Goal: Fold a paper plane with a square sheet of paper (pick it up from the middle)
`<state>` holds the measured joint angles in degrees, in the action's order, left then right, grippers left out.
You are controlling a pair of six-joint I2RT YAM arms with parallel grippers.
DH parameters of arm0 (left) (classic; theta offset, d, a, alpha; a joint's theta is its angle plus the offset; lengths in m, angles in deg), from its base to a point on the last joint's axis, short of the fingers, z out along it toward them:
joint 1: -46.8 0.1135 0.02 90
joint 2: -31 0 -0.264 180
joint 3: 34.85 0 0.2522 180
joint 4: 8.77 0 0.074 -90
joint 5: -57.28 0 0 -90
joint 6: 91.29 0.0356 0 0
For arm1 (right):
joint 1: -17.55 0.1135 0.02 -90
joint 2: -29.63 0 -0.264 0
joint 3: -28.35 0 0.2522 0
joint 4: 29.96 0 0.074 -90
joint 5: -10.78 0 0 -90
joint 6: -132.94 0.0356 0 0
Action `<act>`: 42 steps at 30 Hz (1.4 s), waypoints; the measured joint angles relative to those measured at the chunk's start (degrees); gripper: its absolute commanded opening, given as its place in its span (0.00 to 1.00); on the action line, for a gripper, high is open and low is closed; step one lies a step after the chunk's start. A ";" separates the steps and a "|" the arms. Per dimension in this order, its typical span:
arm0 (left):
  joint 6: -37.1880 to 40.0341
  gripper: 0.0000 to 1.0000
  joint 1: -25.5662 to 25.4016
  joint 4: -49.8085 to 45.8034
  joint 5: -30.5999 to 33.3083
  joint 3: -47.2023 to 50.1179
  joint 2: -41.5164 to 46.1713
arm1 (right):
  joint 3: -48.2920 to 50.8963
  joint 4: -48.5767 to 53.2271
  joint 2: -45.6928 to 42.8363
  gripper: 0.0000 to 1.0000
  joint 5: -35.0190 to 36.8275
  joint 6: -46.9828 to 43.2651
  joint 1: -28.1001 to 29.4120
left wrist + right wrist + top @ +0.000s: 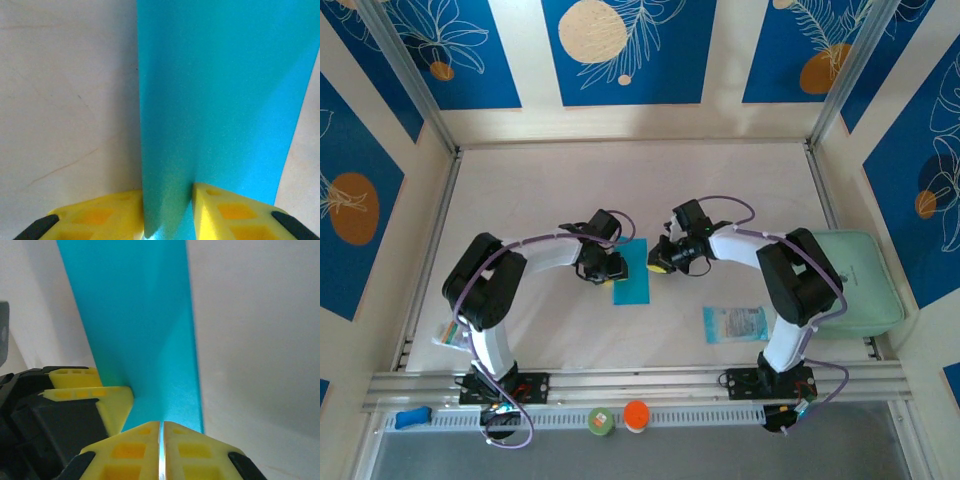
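The square sheet of paper is cyan and lies mid-table between my two grippers. In the left wrist view the paper rises as a ridge between the yellow fingers, and my left gripper is part open around that ridge. My left gripper sits at the sheet's left edge. My right gripper is at its right edge. From the right wrist, the paper runs down to the tips of my right gripper, whose jaws are nearly closed above it. The left gripper's yellow fingers show beside it.
A pale printed packet lies on the table near the right arm's base. A mint-green bin rests at the right wall. An orange cap and a green cap sit on the front rail.
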<state>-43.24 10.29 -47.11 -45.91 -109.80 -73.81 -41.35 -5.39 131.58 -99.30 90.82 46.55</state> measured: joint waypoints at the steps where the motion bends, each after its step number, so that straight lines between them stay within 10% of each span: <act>1: 0.00 0.35 0.00 0.00 0.00 0.00 0.00 | -0.44 -0.17 0.55 0.07 -0.31 -0.11 0.28; 30: 0.46 0.36 0.00 -0.52 0.13 -0.46 -0.33 | -2.40 -2.71 8.39 0.00 -2.99 -2.51 0.94; 42: 1.97 0.52 -1.31 -5.07 3.23 -3.39 1.18 | -2.45 -2.58 8.52 0.00 -3.08 -4.33 0.87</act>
<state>-41.27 8.98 -52.18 -42.68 -113.19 -72.63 -43.80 -7.97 140.11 -102.38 86.49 47.42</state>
